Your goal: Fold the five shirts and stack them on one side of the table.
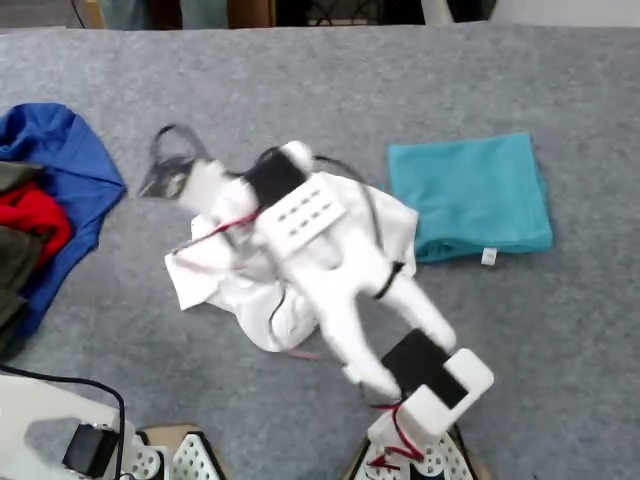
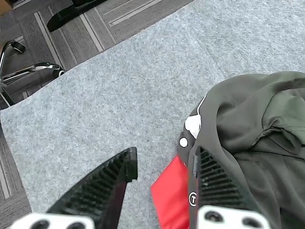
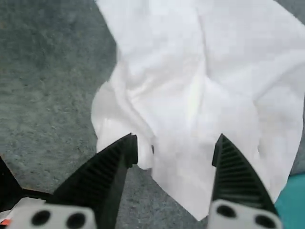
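A crumpled white shirt (image 1: 215,285) lies at the table's middle, and in the right wrist view the white shirt (image 3: 200,71) spreads under my right gripper (image 3: 174,157), which is open above the cloth. From overhead the right gripper (image 1: 170,170) is over the shirt's middle. A folded teal shirt (image 1: 470,195) rests to the right. At the left edge lies a pile: a blue shirt (image 1: 70,160), a red shirt (image 1: 35,215) and a dark olive shirt (image 1: 12,260). My left gripper (image 2: 164,162) hangs open over the olive shirt (image 2: 252,124) and red shirt (image 2: 171,195).
A grey mat (image 1: 400,80) covers the table. The table's edge and the floor with a chair base (image 2: 28,71) lie beyond the pile in the left wrist view. The left arm's base (image 1: 90,450) stands at the near left; the right arm (image 1: 340,270) crosses the white shirt.
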Action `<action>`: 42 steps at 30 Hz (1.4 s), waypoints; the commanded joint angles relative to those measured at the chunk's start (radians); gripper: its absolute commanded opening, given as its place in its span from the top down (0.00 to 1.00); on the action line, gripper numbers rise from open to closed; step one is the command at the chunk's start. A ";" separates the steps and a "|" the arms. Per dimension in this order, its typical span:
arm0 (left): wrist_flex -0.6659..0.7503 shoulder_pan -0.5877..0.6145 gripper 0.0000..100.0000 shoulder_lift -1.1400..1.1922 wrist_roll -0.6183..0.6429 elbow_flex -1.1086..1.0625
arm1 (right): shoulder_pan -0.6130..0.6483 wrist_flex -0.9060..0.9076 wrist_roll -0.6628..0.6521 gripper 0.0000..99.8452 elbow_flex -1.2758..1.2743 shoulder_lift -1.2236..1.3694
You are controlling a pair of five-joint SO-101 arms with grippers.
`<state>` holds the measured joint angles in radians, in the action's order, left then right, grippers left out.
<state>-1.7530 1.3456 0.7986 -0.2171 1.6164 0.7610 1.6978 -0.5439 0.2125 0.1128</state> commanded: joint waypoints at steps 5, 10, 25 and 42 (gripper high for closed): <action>-0.009 0.013 0.79 -0.011 -0.011 0.035 | 0.215 -0.176 -0.195 0.73 0.051 0.159; -0.008 0.024 0.79 0.006 -0.009 0.035 | 0.272 -0.241 -0.173 0.74 0.150 0.315; -0.008 0.056 0.79 0.061 -0.014 0.044 | 0.244 -0.178 -0.215 0.82 0.314 0.516; -0.008 0.058 0.79 0.061 -0.014 0.036 | 0.224 -0.264 -0.253 0.80 0.318 0.645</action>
<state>-1.7530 1.3932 0.8723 -0.2171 1.6164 0.9958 1.4523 -0.7925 0.4887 0.7587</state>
